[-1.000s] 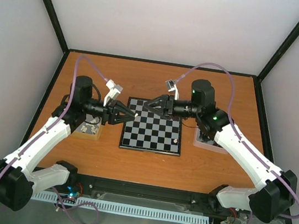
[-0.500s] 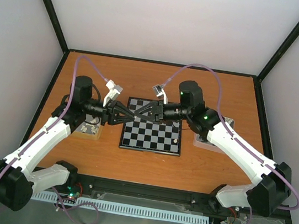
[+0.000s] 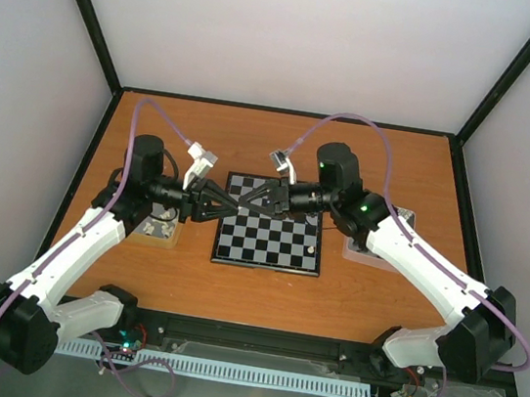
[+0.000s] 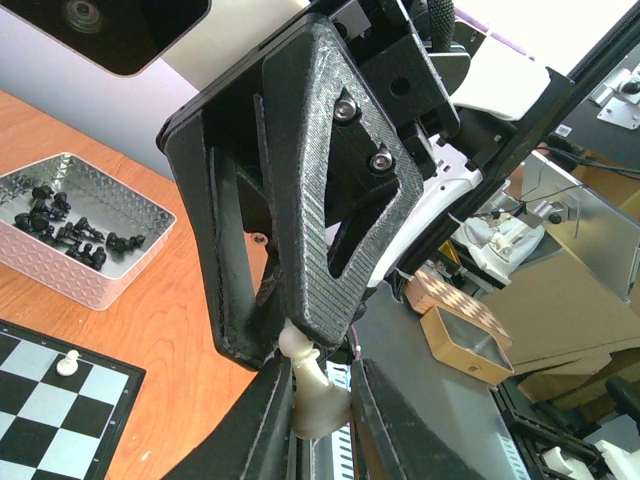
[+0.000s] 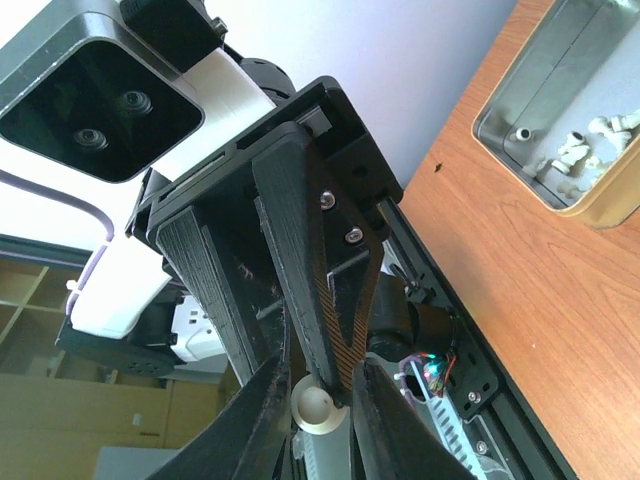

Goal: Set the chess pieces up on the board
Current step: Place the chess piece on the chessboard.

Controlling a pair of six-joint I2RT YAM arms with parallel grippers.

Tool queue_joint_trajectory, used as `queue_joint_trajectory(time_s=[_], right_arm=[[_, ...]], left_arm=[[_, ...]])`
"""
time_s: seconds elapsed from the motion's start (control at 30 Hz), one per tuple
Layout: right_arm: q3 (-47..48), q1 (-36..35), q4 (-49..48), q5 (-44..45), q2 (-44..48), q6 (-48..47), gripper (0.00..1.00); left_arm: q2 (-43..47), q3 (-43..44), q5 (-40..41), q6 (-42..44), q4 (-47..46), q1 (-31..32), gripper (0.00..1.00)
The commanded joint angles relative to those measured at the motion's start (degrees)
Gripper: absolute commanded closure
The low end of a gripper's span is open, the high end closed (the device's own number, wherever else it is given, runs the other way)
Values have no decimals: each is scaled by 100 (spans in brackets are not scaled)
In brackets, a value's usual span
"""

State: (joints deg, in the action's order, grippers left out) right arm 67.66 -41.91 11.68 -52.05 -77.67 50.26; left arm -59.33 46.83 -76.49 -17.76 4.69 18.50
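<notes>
Both grippers meet tip to tip above the far left corner of the board (image 3: 268, 243). My left gripper (image 4: 318, 425) is shut on the base of a cream-white chess piece (image 4: 316, 392). My right gripper (image 5: 322, 400) comes in from the opposite side. Its fingers (image 4: 330, 220) pinch the same piece's small round head. In the right wrist view the piece (image 5: 318, 412) shows as a pale disc between my own fingers. From above the piece is hidden between the left gripper (image 3: 232, 208) and the right gripper (image 3: 246, 203). One white piece (image 3: 310, 249) stands on the board's near right side.
A patterned tin of black pieces (image 4: 75, 235) sits right of the board, seen from above as the right tin (image 3: 376, 252). A metal tin of white pieces (image 5: 565, 120) lies left of the board, partly under the left arm (image 3: 157, 231). Black frame rails edge the wooden table (image 3: 261, 297).
My right arm swung left until its gripper met the left gripper, and its jaws narrowed onto the piece's head. The left arm and its grip stayed still.
</notes>
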Motion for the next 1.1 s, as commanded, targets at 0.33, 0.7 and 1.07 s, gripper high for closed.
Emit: queue_joint_trajectory(time_s=[0.33,0.7,1.07], right_arm=[[-12,-80,-136,-220,-24,-64,94],[-112,-80,498,1556,358,-788,97],[-1674,-411,1101,6223,1076,-2639,97]], left_arm=[[52,26,100,85,-160,48,86],[-67,22,870,-75,126,48,43],[75,-278,2986,-287,995,39,29]])
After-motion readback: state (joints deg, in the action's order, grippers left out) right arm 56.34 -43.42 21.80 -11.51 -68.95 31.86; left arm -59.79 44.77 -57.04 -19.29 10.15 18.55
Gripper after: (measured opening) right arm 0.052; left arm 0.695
